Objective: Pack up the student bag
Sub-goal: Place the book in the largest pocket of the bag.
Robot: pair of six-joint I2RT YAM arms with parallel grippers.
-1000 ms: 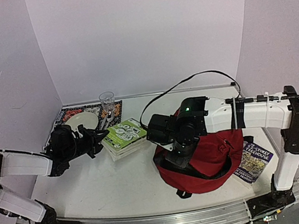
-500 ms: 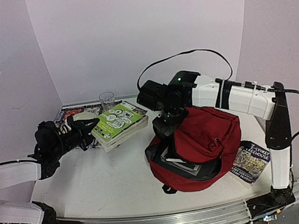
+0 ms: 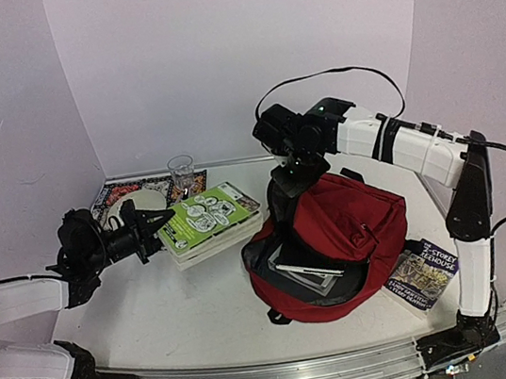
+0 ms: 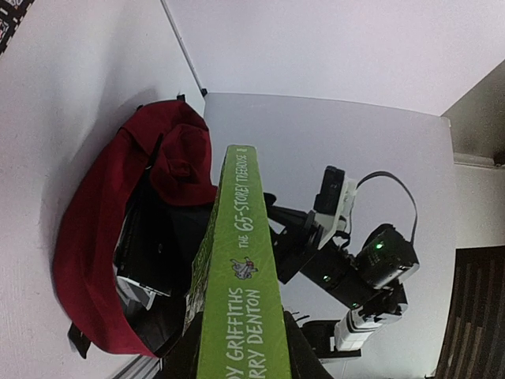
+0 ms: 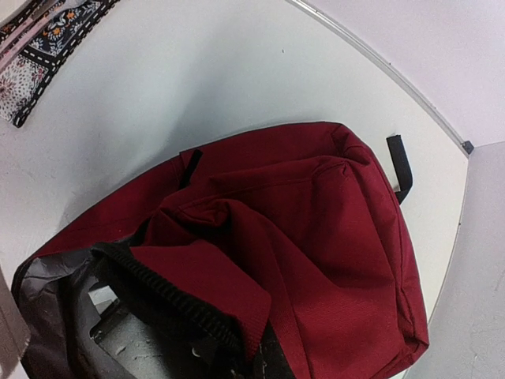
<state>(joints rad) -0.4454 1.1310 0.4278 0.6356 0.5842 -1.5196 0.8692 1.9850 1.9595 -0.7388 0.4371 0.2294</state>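
Bag: I see the student bag (image 3: pixel 358 221) at centre right of the top view, resting on the counter (image 3: pixel 157 309), its mouth gaping toward the lower left.
Right gripper (image 3: pixel 288 182): pressed together on the bag's upper rim.
Left gripper (image 3: pixel 153 235): pinching a green book (image 3: pixel 207 213) at centre left, just beside the bag's mouth.
Inside: I make out flat dark items.

The student bag (image 3: pixel 358 221), a soft dark-red backpack with black zip and trim, lay slumped on the white table (image 3: pixel 184 305), right of centre, main zip undone, its mouth gaping leftward, top edge raised
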